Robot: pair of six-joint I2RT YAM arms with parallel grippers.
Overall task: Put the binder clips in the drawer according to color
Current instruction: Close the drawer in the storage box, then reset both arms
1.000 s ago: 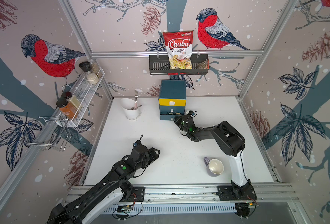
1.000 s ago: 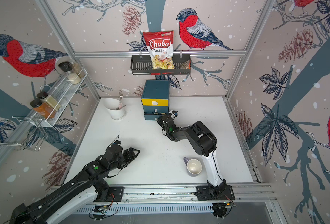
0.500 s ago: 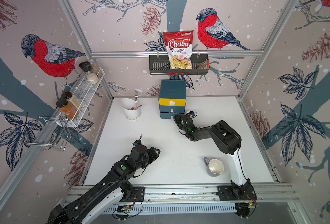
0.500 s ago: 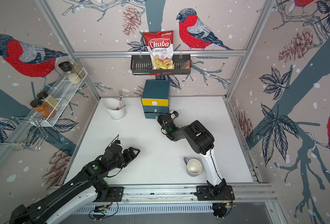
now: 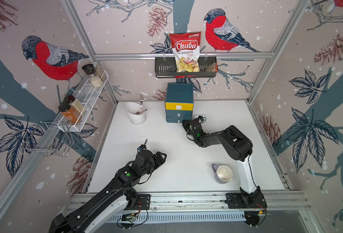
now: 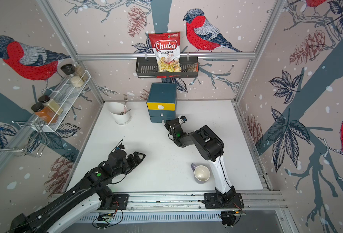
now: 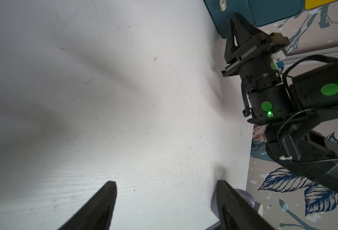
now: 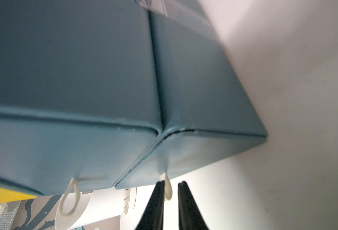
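Note:
No binder clips show in any view. The drawer (image 5: pixel 179 94) (image 6: pixel 162 93) stands at the back of the table, with its yellow top front and two teal fronts pushed in. My right gripper (image 5: pixel 183 123) (image 6: pixel 166 123) (image 8: pixel 169 184) is low at the bottom front. Its jaws stand slightly apart around the white pull tab (image 8: pixel 168 189), which rests against one finger. My left gripper (image 5: pixel 162 157) (image 6: pixel 141 157) (image 7: pixel 165 184) hovers wide open over bare table near the front, holding nothing.
A lilac mug (image 5: pixel 223 174) (image 6: pixel 201 173) lies near the right arm's base. A white cutlery holder (image 5: pixel 136 114) with a fork stands left of the chest. On the back wall, a black basket (image 5: pixel 164 69) holds a chips bag. A wire spice rack (image 5: pixel 82 100) hangs on the left wall.
The right arm's elbow has shifted a little toward the chest, with its gripper staying at the bottom front. The left arm has hardly moved.

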